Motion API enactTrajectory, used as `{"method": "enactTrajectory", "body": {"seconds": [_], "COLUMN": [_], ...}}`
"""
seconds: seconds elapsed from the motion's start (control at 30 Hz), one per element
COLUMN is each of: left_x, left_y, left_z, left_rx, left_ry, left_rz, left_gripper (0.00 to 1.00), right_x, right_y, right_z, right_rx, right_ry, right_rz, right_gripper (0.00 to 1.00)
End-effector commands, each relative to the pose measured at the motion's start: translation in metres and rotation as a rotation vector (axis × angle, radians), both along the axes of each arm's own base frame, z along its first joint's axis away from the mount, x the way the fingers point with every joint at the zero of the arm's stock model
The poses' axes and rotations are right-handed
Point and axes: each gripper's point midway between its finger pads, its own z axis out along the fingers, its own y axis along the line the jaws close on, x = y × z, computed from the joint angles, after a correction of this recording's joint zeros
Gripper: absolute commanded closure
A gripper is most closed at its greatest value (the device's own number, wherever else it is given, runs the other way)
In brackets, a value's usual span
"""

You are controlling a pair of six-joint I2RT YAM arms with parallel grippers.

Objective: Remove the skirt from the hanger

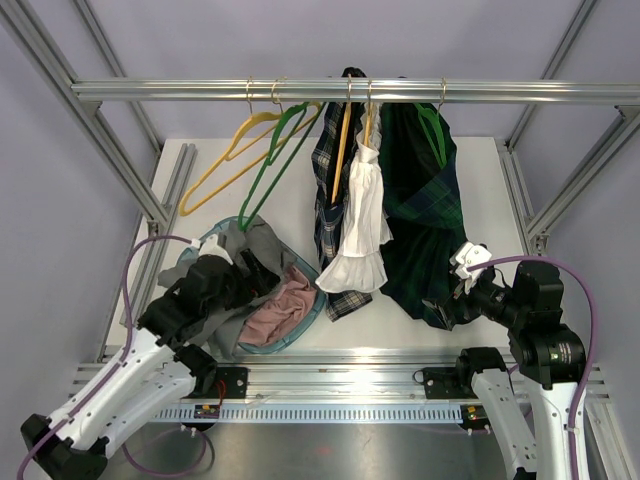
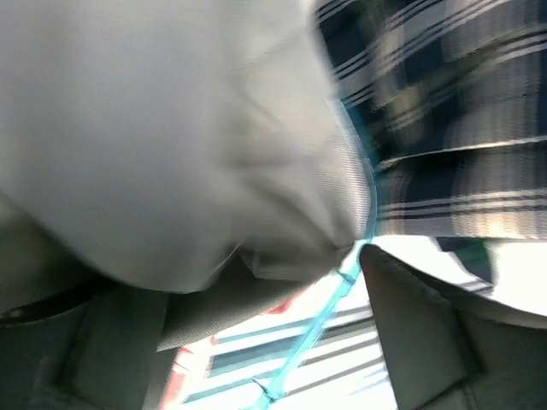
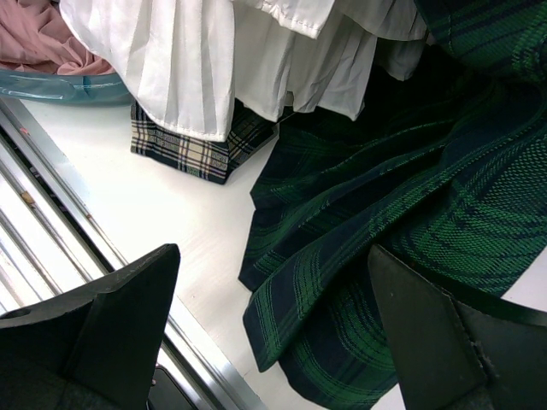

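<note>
One basket (image 1: 319,303) on the worktop (image 1: 290,190) holds grey cloth (image 1: 262,245) and pink cloth (image 1: 285,305); the left fingers (image 2: 419,325) stand apart above it, their view blurred. The green skirt (image 1: 425,210) hangs on a half-hidden hanger (image 1: 432,125), its hem under the right fingers (image 3: 120,325), also spread apart.

White table (image 1: 478,185), metal rails along near edge. Teal basket (image 1: 319,298) of clothes set at near left. Green plaid skirt (image 1: 425,262) hem pooled at near right, blue plaid hem (image 1: 347,303) touching down just beside.

Even, diffuse light; overhead and right wrist views sharp.
Left wrist view blurred, grey cloth (image 2: 171,145) pressed close; table (image 2: 410,252) beneath blown out white. Shadows soft.
</note>
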Motion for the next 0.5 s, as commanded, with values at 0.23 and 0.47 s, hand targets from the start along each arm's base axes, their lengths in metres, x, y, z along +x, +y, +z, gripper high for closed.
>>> {"method": "enactTrajectory", "body": {"seconds": [0.23,0.47], "left_x": [-0.027,-0.046], "left_y": [0.004,0.016], "left_z": [0.046,0.075], "left_rx": [-0.045,-0.096], "left_ry": [0.015,-0.013], "left_rz": [-0.049,-0.033], "left_gripper": [0.01,0.01], "right_x": [0.005,0.005], "right_y": [-0.001,-0.002], "right_z": [0.009,0.010], "right_rx": [0.005,0.007], "right_ry": [-0.039,-0.040], "right_rz": [-0.013,-0.021], "right_gripper": [0.01,0.01]}}
